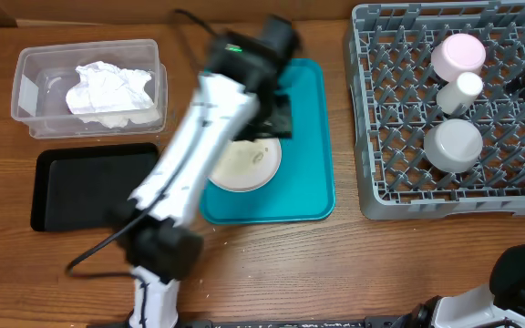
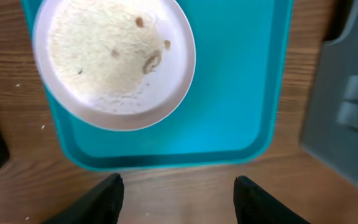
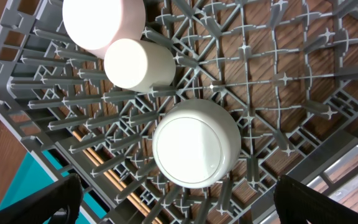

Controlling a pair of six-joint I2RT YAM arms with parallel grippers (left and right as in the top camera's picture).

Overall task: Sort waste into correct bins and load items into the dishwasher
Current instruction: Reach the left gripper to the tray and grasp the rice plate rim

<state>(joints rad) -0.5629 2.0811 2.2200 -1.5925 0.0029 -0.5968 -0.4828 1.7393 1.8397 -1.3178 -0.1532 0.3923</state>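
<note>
A round pale plate (image 2: pixel 114 59) with loose rice-like scraps (image 2: pixel 104 50) lies on the teal tray (image 2: pixel 241 93). My left gripper (image 2: pixel 178 183) moves high over the tray, half open, with nothing between its fingers. Overhead, the blurred left arm covers part of the plate (image 1: pixel 244 164). In the grey dishwasher rack (image 1: pixel 518 182) a pink bowl (image 1: pixel 458 53), a small white cup (image 1: pixel 463 91) and a whitish bowl (image 1: pixel 454 146) stand upside down. My right gripper (image 3: pixel 179 186) hangs open above the whitish bowl (image 3: pixel 194 143), holding nothing.
A clear tub (image 1: pixel 25 91) at the back left holds a crumpled white napkin (image 1: pixel 108 91). A shallow black tray (image 1: pixel 80 187) lies in front of it, left of the teal tray (image 1: pixel 313 137). The rack's upright pegs (image 3: pixel 278 62) surround the dishes.
</note>
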